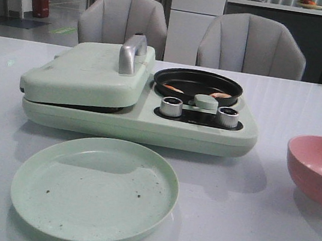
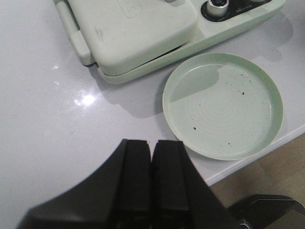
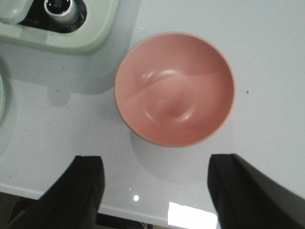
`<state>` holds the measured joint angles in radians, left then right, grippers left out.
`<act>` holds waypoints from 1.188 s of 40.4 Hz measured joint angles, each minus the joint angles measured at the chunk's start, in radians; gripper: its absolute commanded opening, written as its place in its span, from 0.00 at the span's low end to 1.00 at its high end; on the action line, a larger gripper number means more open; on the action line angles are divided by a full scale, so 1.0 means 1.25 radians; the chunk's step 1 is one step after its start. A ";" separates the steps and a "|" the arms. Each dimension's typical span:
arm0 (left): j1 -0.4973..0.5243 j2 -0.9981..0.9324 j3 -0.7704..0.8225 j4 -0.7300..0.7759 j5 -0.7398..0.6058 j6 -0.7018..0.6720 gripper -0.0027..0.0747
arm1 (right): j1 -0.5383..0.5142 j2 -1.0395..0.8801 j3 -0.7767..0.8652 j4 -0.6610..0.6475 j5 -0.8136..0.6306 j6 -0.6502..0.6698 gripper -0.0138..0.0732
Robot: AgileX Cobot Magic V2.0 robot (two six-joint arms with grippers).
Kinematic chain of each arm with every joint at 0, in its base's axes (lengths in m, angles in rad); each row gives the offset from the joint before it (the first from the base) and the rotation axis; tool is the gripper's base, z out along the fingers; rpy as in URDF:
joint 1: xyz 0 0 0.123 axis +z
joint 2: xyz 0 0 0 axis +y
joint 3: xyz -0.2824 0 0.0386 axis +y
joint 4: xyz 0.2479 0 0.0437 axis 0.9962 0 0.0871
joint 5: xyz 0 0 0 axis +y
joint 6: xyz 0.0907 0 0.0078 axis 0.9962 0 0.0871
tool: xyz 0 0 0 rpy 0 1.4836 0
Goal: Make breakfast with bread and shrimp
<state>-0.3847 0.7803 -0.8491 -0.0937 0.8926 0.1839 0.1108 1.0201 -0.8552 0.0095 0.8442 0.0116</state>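
The white table [image 1: 289, 236] carries a pale green breakfast maker [image 1: 139, 102] with its sandwich lid [image 1: 89, 73] shut, so the bread cannot be seen. At its right end sits a round black pan [image 1: 198, 85] with two pale orange shrimp [image 1: 175, 89] lying in it, above two silver knobs [image 1: 171, 106]. An empty green plate [image 1: 94, 190] lies just in front, a pink bowl [image 1: 318, 170] well to the right. The left tool [image 2: 152, 162] is clenched on nothing; the right tool [image 3: 155, 186], above the bowl, is spread wide.
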 measured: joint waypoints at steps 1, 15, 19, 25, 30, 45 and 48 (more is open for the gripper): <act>0.000 -0.011 0.005 0.001 0.001 0.000 0.16 | 0.000 -0.018 0.012 0.000 0.002 0.000 0.80; 0.000 -0.110 0.078 0.166 0.006 -0.178 0.16 | 0.000 -0.282 0.150 0.000 0.040 0.002 0.80; 0.000 -0.113 0.080 0.173 0.006 -0.189 0.16 | 0.000 -0.327 0.171 0.000 0.043 0.004 0.78; 0.000 -0.113 0.081 0.175 0.004 -0.194 0.16 | 0.000 -0.349 0.180 0.000 0.043 0.004 0.58; 0.000 -0.113 0.086 0.175 0.004 -0.194 0.16 | 0.000 -0.349 0.181 0.000 0.043 0.006 0.32; 0.000 -0.113 0.091 0.175 0.006 -0.192 0.16 | 0.000 -0.349 0.181 -0.001 0.042 0.006 0.22; 0.000 -0.113 0.091 0.175 0.007 -0.192 0.16 | 0.000 -0.349 0.181 -0.001 0.042 0.006 0.22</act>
<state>-0.3847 0.6391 -0.7353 0.1246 0.9016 -0.0560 0.1108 0.5841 -0.6284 0.0078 0.8968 0.0194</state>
